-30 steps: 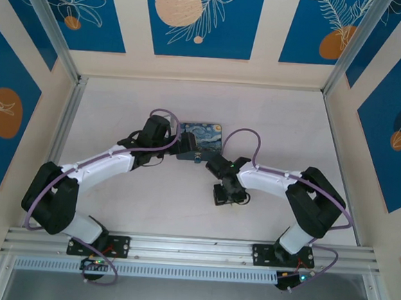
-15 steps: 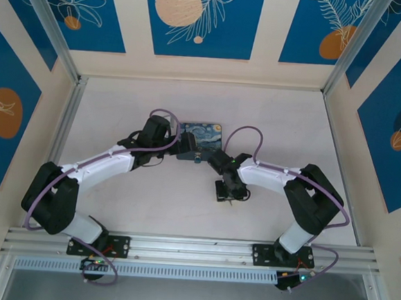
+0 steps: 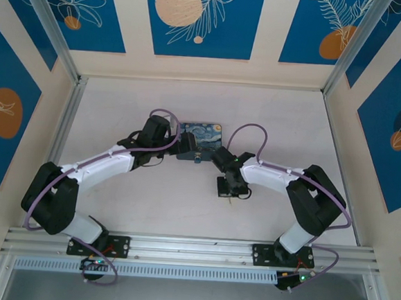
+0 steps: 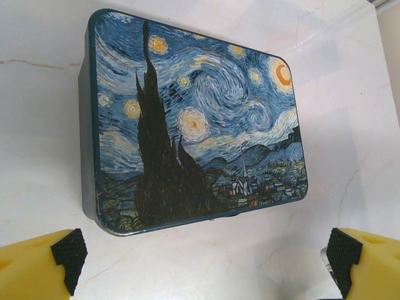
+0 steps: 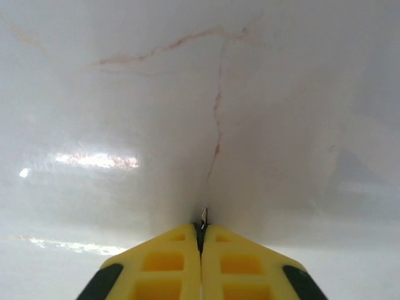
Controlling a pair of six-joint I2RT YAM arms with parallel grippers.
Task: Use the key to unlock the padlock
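step in hand: grabbing the key. The right end effector is pinched together on the key, a thin metal sliver poking out between the tips, right down at the table

left end effector: spread wide, holding nothing, parked at the left end of the painted box

padlock: tiny bluish bit at the box's near edge, between the two arms, near the key but apart from it

next move (my guess): lift the key without it twisting in the pinch, carry it over, and line it up with the keyhole. The lock probably needs steadying from the left. Everything's tiny, so alignment looks like the hard part

right wrist view: makes the grip on the key obvious, where from above it's too small to judge

top view: gives where the lock, box and both arms sit

left wrist view: box lid in full detail, but I can't pick out the lock for sure
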